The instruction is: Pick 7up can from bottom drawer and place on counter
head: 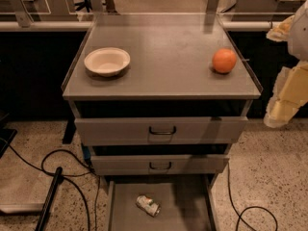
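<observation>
The 7up can [147,205], silvery-white and green with a small red mark, lies on its side on the flat grey floor of the bottom drawer [185,203]. That drawer is pulled open at the bottom of the view. The counter [168,66] is the wide grey top of the cabinet above it. My gripper [281,107], cream-coloured, hangs at the right edge of the view. It is beside the counter's right front corner, outside the cabinet, well above and to the right of the can, and it holds nothing that I can see.
A white bowl [107,61] sits on the counter's left and an orange [224,60] on its right. Two grey drawers with dark handles [162,130] are above the bottom drawer. Black cables [62,162] lie on the speckled floor left and right.
</observation>
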`<state>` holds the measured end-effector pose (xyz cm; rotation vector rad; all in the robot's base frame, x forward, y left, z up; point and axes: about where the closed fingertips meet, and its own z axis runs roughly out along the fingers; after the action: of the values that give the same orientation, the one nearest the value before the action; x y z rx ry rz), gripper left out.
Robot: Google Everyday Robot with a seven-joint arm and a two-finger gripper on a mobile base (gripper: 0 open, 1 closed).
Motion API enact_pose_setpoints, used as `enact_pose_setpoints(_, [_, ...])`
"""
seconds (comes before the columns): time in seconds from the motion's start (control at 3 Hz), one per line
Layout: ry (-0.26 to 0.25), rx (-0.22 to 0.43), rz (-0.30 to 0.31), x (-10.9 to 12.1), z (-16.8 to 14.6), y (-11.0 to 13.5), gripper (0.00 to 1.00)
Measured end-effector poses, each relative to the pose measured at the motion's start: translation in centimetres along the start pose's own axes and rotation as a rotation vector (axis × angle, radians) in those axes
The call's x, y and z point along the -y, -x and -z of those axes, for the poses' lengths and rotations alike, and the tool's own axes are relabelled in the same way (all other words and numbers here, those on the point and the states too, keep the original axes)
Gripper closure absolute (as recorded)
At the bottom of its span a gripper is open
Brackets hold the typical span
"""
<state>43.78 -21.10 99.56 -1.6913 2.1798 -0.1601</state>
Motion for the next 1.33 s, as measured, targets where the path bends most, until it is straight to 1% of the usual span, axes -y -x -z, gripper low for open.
enact_pose_setpoints(0.33, [0.000, 0.000, 0.000, 0.0, 0.0, 0.0, 0.00])
enact_pose_setpoints(0.67, [0.006, 0.013, 0.001, -0.6, -0.8, 0.3, 0.00])
enact_pose_setpoints(1.0, [0.013, 0.063, -0.030, -4.0, -2.9, 2.6, 0.00])
enact_pose_setpoints(1.33, [0.096, 0.088, -0.047, -8.3, -8.7, 4.2, 0.00])
